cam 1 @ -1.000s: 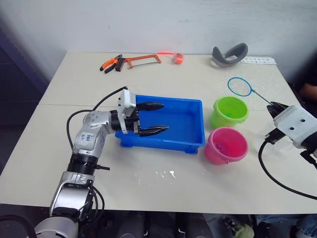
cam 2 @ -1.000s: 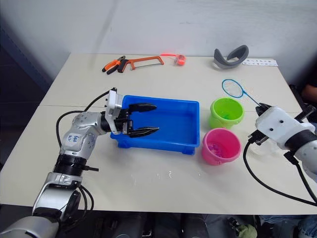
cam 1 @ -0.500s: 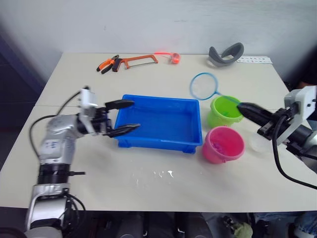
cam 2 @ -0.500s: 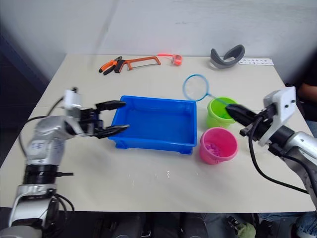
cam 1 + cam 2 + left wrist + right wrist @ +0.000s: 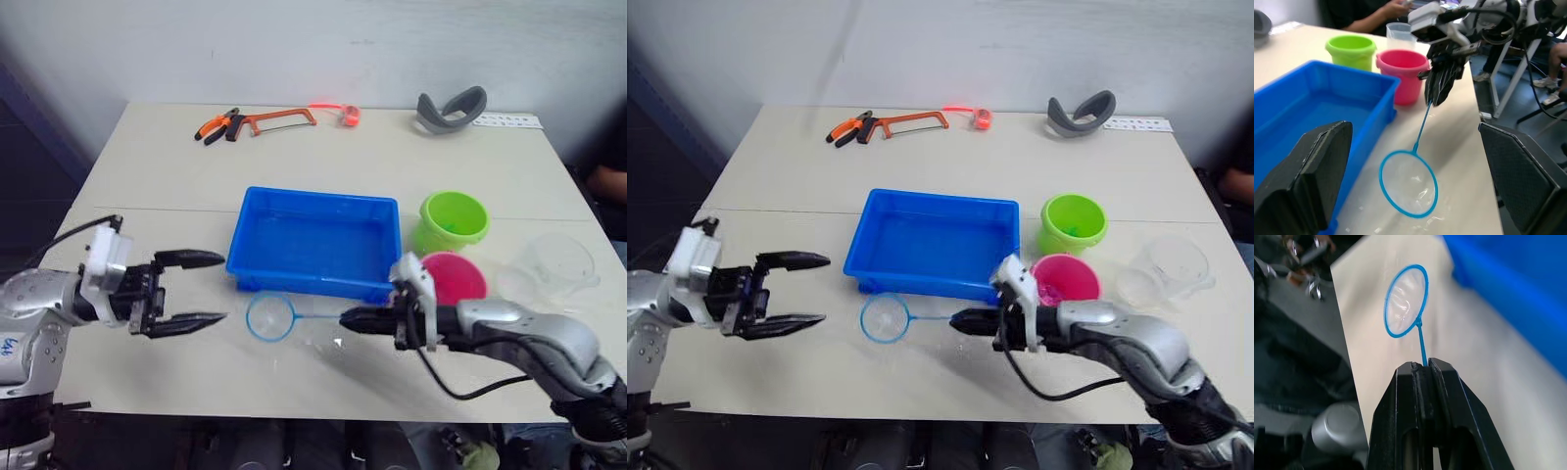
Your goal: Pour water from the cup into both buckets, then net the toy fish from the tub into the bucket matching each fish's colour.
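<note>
Jaws: the right gripper (image 5: 345, 320) is clamped on the thin handle of the net (image 5: 270, 318), its two black fingers pressed together; the left gripper (image 5: 201, 289) stands wide open, holding nothing. The net's blue hoop lies over the tabletop just in front of the blue tub (image 5: 316, 242), between the two grippers, with its handle running toward the right gripper. The left gripper hovers over the table (image 5: 176, 166) to the left of the tub, apart from it. The lime green bucket (image 5: 453, 220) stands right of the tub, and the pink bucket (image 5: 455, 277) sits nearer the robot, just beside the tub's right front corner. The clear cup (image 5: 558, 262) stands right of the buckets. At the table's far edge lie orange-handled pliers (image 5: 217, 125) and a hacksaw (image 5: 279, 118).
</note>
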Action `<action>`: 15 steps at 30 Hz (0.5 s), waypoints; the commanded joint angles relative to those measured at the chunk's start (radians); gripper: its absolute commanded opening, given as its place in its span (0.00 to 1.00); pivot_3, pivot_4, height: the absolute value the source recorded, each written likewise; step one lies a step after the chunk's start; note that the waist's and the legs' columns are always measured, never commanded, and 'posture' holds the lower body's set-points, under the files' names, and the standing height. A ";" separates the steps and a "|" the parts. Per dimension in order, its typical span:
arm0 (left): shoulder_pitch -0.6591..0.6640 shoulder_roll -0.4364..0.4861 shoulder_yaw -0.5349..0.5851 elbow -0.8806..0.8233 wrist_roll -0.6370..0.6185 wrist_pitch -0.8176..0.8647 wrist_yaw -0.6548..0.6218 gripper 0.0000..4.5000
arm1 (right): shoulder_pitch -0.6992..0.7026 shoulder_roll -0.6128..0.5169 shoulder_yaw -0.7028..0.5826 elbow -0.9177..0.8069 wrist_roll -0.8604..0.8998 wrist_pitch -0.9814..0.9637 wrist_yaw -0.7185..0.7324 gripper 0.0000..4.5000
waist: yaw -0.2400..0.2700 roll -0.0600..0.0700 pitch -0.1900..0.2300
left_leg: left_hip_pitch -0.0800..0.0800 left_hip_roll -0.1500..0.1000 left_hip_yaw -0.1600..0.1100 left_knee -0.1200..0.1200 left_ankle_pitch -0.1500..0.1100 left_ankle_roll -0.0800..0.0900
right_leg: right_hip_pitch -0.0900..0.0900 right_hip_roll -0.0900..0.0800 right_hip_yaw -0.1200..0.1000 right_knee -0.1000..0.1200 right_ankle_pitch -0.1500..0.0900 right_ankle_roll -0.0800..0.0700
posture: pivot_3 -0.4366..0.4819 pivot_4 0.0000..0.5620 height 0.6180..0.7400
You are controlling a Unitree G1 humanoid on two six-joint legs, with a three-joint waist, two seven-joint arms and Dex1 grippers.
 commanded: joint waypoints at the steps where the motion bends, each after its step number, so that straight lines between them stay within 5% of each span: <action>1: 0.107 0.007 -0.011 -0.072 0.044 -0.049 0.002 1.00 | 0.001 0.082 0.173 0.092 -0.254 -0.098 0.063 0.00 | 0.001 0.000 0.000 | 0.000 0.000 0.000 0.000 0.000 0.000 | 0.000 0.000 0.000 0.000 0.000 0.000 | 0.48 0.27 1.00; 11: 0.128 0.023 -0.063 -0.079 0.038 -0.039 -0.004 1.00 | 0.041 0.224 0.230 0.249 -0.452 -0.179 0.121 0.00 | -0.002 0.000 0.000 | 0.001 0.000 0.002 0.000 0.000 0.000 | -0.001 0.000 0.002 0.003 0.000 0.000 | 0.48 0.27 1.00; 15: 0.121 0.036 -0.069 -0.072 0.031 -0.018 -0.003 1.00 | 0.064 0.239 0.147 0.197 -0.438 -0.192 0.144 0.34 | -0.002 0.000 0.000 | 0.001 0.000 0.002 0.000 0.000 -0.001 | -0.002 0.000 0.002 0.003 0.000 0.000 | 0.48 0.27 1.00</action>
